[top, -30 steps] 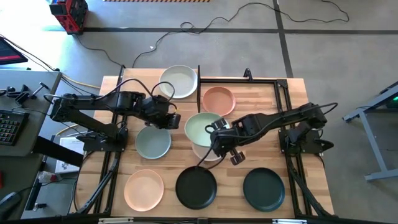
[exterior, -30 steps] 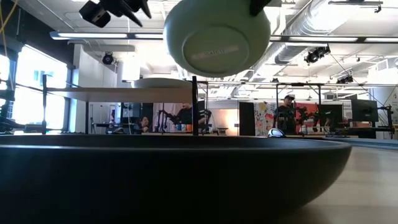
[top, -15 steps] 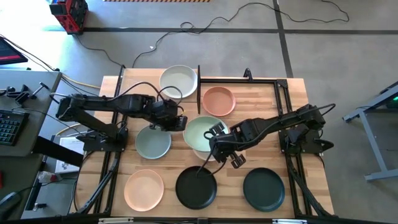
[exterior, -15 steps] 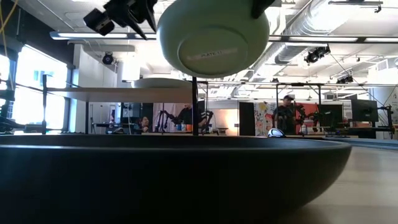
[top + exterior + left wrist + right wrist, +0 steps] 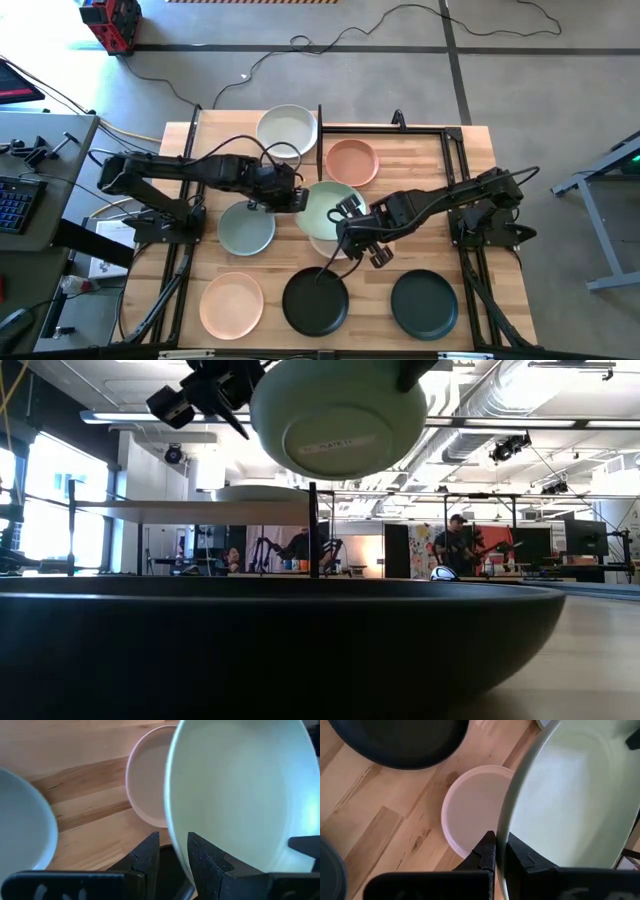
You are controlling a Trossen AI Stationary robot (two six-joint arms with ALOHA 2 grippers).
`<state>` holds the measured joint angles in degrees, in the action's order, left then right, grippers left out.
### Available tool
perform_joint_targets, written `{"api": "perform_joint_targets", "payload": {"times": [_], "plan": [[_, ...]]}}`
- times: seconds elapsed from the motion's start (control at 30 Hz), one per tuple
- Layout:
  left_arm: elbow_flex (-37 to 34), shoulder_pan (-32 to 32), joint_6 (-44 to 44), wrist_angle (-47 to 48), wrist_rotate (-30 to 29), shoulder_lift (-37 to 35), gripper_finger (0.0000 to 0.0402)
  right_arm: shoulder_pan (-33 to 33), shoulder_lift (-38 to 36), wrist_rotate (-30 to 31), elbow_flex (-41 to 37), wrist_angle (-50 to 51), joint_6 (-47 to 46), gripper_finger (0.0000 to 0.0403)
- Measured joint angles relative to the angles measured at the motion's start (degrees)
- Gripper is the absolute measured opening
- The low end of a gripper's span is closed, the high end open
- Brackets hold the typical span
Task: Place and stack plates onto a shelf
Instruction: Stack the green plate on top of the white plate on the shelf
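A pale green plate (image 5: 328, 207) hangs in the air over the middle of the table, above a cream plate (image 5: 322, 246) that lies on the wood. My right gripper (image 5: 352, 228) is shut on the green plate's near-right rim. My left gripper (image 5: 290, 197) is open at its left rim; in the left wrist view one finger stands inside the rim and one outside. The low view shows the plate's underside (image 5: 340, 420) high above the table. The shelf (image 5: 150, 510) stands at the far left and bears another pale plate (image 5: 287, 130). My right gripper pinches the pale green plate's rim (image 5: 503, 815) between its two fingers, one finger inside the plate and one outside. The plate is lifted clear of the table, roughly level. My left gripper straddles the opposite rim (image 5: 170, 817); I cannot tell whether it touches it.
On the table lie a salmon pink plate (image 5: 352, 162) at the far middle, a blue-grey plate (image 5: 246, 228) at the left, a peach plate (image 5: 231, 303) and two black plates (image 5: 316, 300) (image 5: 424, 303) along the near edge. A black frame (image 5: 445, 135) borders the far right.
My left gripper has moved toward the table's right, from above the blue-grey plate up to the held plate's left rim. The right gripper has kept hold, and the green plate has barely moved.
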<state>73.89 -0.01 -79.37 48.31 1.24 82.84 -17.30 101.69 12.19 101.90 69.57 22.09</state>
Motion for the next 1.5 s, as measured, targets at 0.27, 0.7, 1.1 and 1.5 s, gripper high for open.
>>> {"api": "perform_joint_targets", "payload": {"times": [0.27, 0.7, 1.1, 1.5], "plan": [[0.0, 0.1, 0.0, -1.3, 0.1, 1.0, 0.009, 0.0, 0.0, 1.3, 0.0, -0.9, 0.1, 0.0], [0.0, 0.1, 2.2, -1.5, 0.0, 1.2, 0.0068, 0.0, 0.0, 1.2, 0.0, 0.2, 0.1, 0.0], [0.0, 0.2, 5.7, -1.6, -0.7, 1.2, 0.0008, -0.1, 0.0, 1.1, 0.0, -0.2, 0.1, 0.0], [0.0, 1.0, 7.9, -1.3, 0.4, 1.2, 0.0007, 0.0, 0.0, 1.6, 0.0, 0.3, -2.2, 0.0057]]}}
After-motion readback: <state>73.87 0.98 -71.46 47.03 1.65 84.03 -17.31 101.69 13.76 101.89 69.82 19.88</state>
